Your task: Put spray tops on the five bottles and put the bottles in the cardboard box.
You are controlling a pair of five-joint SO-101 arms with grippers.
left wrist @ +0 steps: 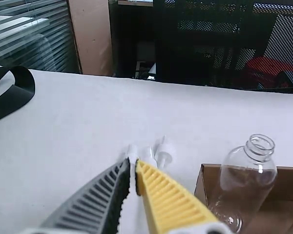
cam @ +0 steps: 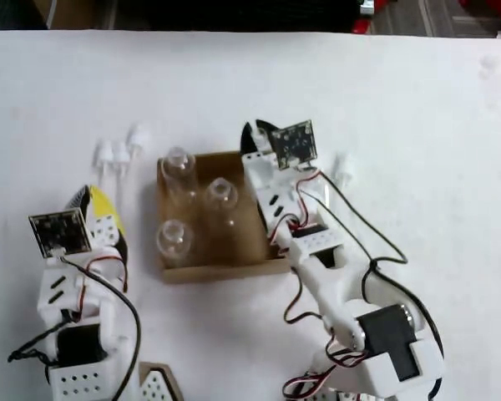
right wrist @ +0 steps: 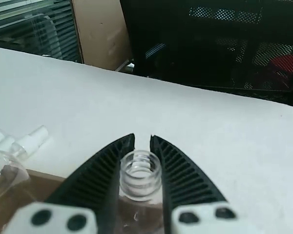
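I'm holding the right gripper [right wrist: 142, 138] closed around the threaded neck of an uncapped bottle [right wrist: 140, 173], which is standing at the one o'clock corner of the cardboard box [cam: 221, 269]. Capping, I judge, is only beginning. The left gripper [left wrist: 132, 165], jaws pressed together and empty, is pointing at the spray tops [cam: 119, 154] at the box's ten o'clock. Next I'm needing it open, taking one top to that neck.

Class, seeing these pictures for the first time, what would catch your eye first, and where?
An open brown cardboard box at the middle of the white table holds three clear, uncapped plastic bottles. The black fingers of the right gripper clasp a fourth bottle by its neck, and three white spray tops lie beside the box's far left corner.
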